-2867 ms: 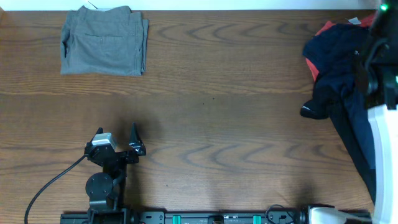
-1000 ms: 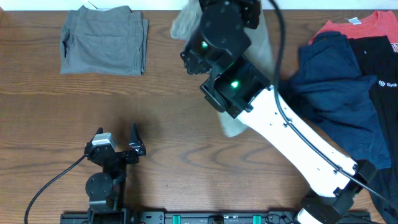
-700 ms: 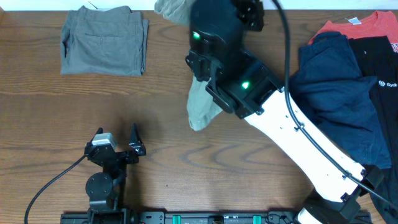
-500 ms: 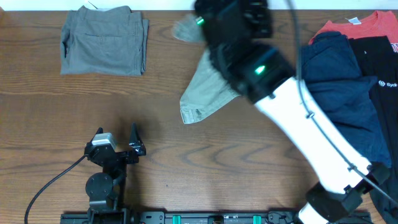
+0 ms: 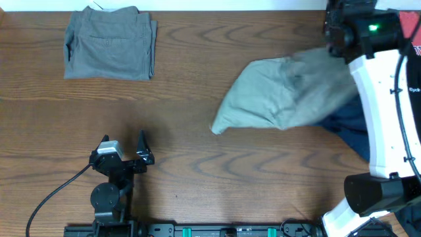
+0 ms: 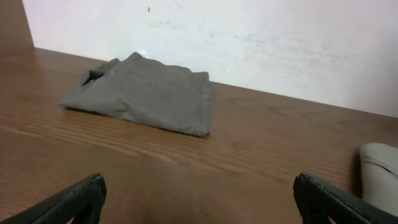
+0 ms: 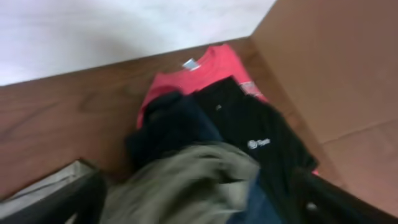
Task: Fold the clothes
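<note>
Your left pincer (image 6: 198, 185) sits low at the counter's (image 5: 197, 184) front left, jaws wide apart, nothing in them. Your right pincer (image 7: 196, 186) is up over the far right corner, fingers (image 7: 74, 199) spread wide, gripping nothing. The khaki trousers (image 5: 283, 95) lie in a loose heap right of centre, overlapping the navy garment (image 5: 346, 123). The red shirt (image 7: 199, 78) and black shirt (image 7: 255, 134) lie beyond. The grey-olive trousers (image 5: 110, 43) lie folded at far left.
</note>
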`<state>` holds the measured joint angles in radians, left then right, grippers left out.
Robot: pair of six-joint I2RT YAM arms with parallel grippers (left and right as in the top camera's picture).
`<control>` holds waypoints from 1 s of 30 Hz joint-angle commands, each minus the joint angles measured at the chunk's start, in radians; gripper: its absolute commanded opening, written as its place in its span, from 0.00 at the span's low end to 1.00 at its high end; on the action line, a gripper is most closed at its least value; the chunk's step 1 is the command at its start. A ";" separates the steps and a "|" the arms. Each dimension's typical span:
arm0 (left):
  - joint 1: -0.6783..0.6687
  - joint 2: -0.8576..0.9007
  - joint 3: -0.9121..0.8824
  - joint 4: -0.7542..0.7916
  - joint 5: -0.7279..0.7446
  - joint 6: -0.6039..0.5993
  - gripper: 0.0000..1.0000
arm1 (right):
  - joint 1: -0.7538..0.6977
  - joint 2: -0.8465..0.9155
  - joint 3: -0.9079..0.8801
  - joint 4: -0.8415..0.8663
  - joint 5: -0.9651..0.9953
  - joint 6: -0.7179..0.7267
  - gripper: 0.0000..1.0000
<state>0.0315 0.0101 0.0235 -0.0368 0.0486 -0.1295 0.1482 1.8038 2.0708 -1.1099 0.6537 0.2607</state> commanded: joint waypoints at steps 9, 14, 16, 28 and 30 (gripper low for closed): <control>-0.002 -0.006 -0.019 -0.030 -0.016 0.014 0.98 | -0.211 0.035 0.008 -0.022 -0.153 0.012 0.95; -0.002 -0.006 -0.019 -0.030 -0.016 0.014 0.98 | -0.343 0.128 0.008 0.024 -0.404 -0.073 0.91; -0.002 -0.006 -0.019 -0.030 -0.016 0.014 0.98 | -0.381 0.181 0.008 0.053 -0.532 -0.105 0.90; -0.002 -0.006 -0.019 -0.030 -0.016 0.014 0.98 | -0.457 0.535 0.008 0.239 -0.801 -0.161 0.90; -0.002 -0.006 -0.019 -0.030 -0.016 0.013 0.98 | -0.457 0.574 0.008 0.247 -0.740 -0.162 0.91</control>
<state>0.0315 0.0101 0.0235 -0.0368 0.0486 -0.1295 -0.3096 2.3383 2.0716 -0.8700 -0.1036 0.1207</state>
